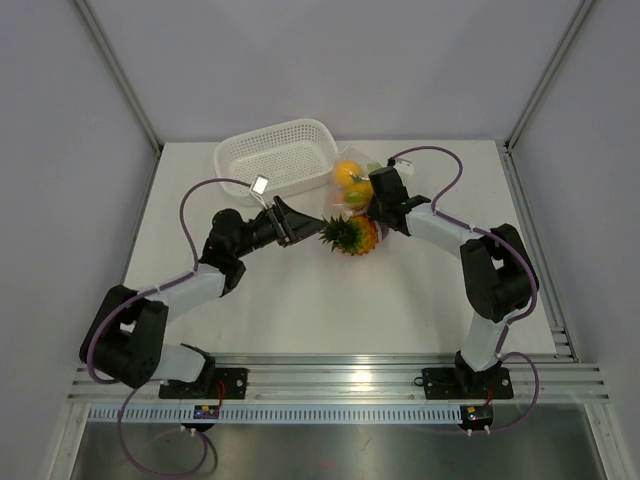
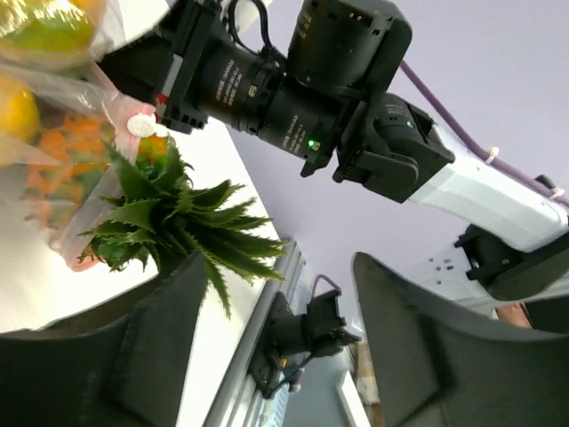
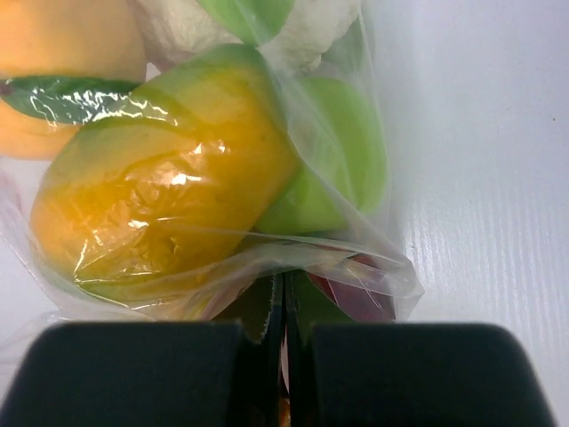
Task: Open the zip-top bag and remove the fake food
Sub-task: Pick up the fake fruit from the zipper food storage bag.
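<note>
The clear zip-top bag lies behind the table's middle with fake food in it. In the right wrist view I see a yellow-orange piece, a green apple, a dark red piece and white cauliflower through the bag's film. My right gripper is shut on a fold of that film. The pineapple lies at the bag's near end, its green crown pointing at my left gripper. That gripper is open, nothing between its fingers.
A white perforated basket stands at the back of the table, left of the bag. The right arm's wrist fills the top of the left wrist view. The table's aluminium rail runs along the near edge.
</note>
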Controlling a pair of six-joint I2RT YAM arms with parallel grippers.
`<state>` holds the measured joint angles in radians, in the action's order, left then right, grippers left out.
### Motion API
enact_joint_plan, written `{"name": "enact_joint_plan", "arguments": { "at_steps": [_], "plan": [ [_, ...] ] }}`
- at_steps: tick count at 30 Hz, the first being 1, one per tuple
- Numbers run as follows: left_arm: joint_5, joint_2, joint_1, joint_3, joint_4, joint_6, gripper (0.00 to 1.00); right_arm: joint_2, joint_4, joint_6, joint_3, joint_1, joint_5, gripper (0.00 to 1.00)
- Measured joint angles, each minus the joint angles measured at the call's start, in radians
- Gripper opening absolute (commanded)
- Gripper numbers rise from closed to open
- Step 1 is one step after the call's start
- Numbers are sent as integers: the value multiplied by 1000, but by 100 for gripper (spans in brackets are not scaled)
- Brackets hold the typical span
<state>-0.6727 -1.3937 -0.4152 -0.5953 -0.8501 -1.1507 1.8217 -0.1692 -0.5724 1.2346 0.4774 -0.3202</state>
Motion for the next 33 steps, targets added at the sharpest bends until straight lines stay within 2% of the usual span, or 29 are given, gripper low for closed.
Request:
{"name": "enact_joint_plan", "arguments": {
  "at_steps": [1, 5, 9, 13, 23, 33],
  "plan": [
    [22, 34, -5, 0, 49, 45, 99, -1, 0, 1, -1, 0, 0, 0],
    [150, 132, -57, -5, 287, 210, 99, -5, 0, 4, -2, 0, 3, 0],
    [351, 200, -158, -30, 521, 362, 99, -10, 0, 4, -7, 0, 12, 0],
    [468, 201, -215, -72, 643, 443, 99, -14, 0, 6, -10, 0, 23, 0],
    [669, 100, -300, -117, 725, 476, 99, -16, 0, 8, -11, -1, 41, 0],
    [729, 16, -316, -179, 698, 484, 99, -16, 1, 8, -11, -1, 58, 0]
  ]
}}
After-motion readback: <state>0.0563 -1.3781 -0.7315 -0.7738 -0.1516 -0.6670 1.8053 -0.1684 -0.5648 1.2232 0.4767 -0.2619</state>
